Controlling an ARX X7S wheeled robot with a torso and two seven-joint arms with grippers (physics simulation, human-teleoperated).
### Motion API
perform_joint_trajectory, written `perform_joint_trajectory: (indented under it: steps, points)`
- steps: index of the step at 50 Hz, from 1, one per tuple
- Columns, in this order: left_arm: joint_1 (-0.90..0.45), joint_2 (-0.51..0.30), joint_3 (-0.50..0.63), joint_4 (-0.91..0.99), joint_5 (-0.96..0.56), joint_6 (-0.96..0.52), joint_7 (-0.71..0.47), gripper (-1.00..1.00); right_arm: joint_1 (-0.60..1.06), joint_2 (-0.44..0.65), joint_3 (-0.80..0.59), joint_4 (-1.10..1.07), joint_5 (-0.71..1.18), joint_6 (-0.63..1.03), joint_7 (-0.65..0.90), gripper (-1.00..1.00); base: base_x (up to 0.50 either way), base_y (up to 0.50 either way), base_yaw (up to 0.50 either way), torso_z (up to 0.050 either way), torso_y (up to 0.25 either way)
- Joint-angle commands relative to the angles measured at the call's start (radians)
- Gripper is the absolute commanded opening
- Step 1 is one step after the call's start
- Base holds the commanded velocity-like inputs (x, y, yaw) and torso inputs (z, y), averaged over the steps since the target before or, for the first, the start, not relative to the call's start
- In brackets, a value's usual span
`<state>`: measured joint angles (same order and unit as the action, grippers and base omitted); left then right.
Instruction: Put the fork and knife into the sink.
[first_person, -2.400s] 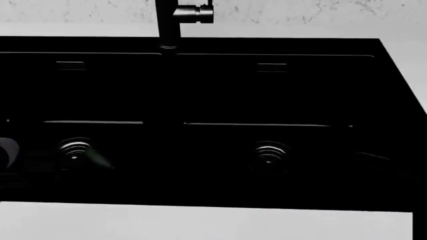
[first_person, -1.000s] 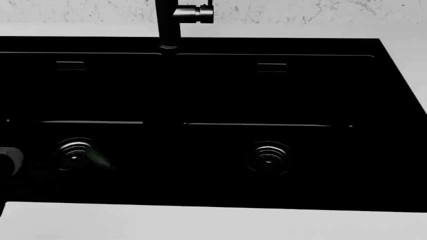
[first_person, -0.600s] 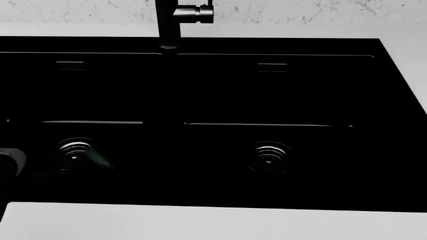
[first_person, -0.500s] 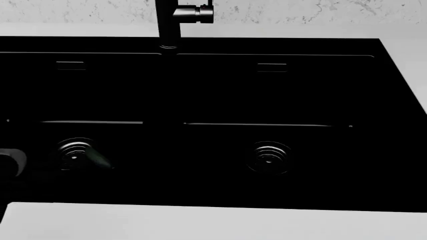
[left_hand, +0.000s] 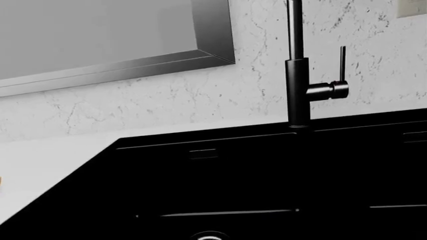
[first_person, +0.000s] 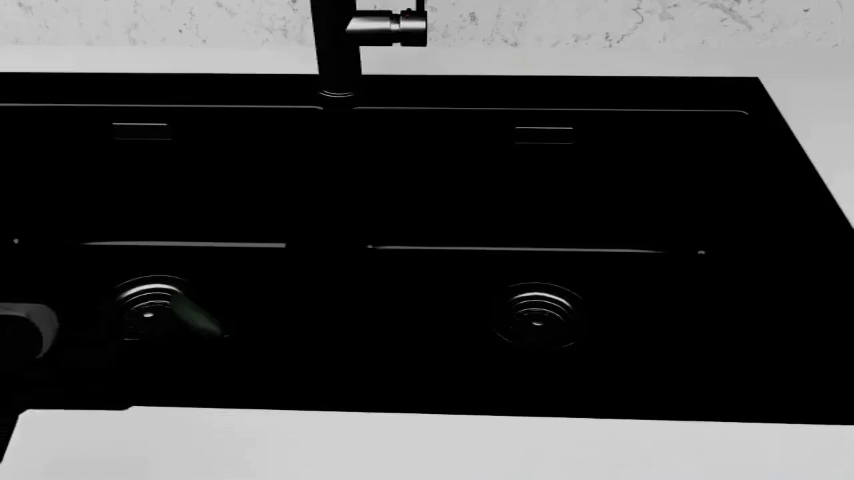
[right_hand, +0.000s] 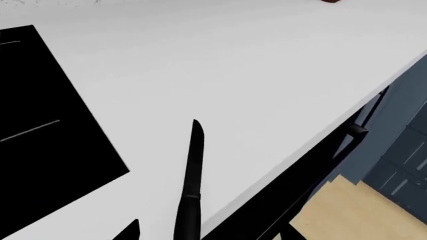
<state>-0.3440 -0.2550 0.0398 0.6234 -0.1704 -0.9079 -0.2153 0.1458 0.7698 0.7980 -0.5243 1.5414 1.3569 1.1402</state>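
The black knife lies on the white countertop to the right of the sink, blade pointing away from my right gripper. Its handle sits between the gripper's fingers; one dark fingertip stands apart from the handle, not touching it. The head view holds the double-basin black sink with two ribbed drains; the knife is outside that view. A grey part of my left arm shows at the left edge; its fingers are lost against the black basin. I see no fork.
A tall black faucet rises behind the divider between the basins and also shows in the left wrist view. White counter runs along the sink's front. The counter's outer edge drops to blue cabinets.
The grey left arm part at the head view's left edge has crept slightly lower, and a dark shape now covers the front counter's near-left corner. The sink and drains have not moved.
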Motion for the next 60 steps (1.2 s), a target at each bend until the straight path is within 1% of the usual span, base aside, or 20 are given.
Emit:
perform_joint_trajectory:
  steps: [1, 12, 54, 55, 60]
  points:
    - [-0.001, -0.002, 0.004, -0.002, -0.004, -0.001, -0.004, 1.00, -0.028, -0.020, -0.007, 0.020, -0.054, -0.020, -0.044, 1.00, 0.00, 0.00, 0.00, 0.000, 0.000]
    - [-0.005, 0.000, 0.013, -0.008, -0.009, 0.000, -0.008, 1.00, -0.053, -0.034, -0.031, 0.047, -0.098, -0.036, -0.074, 1.00, 0.00, 0.00, 0.00, 0.000, 0.000]
    - [0.014, -0.008, 0.008, -0.030, -0.026, 0.026, -0.020, 1.00, -0.030, -0.041, -0.158, 0.145, -0.193, -0.090, -0.136, 1.00, 0.00, 0.00, 0.00, 0.000, 0.000]
    - [0.015, -0.007, 0.006, -0.031, -0.027, 0.028, -0.021, 1.00, -0.030, -0.043, -0.157, 0.147, -0.191, -0.091, -0.135, -1.00, 0.00, 0.00, 0.00, 0.000, 0.000]
    - [0.018, -0.009, 0.004, -0.031, -0.030, 0.032, -0.022, 1.00, -0.023, -0.029, -0.163, 0.124, -0.189, -0.086, -0.117, -1.00, 0.00, 0.00, 0.00, 0.000, 0.000]
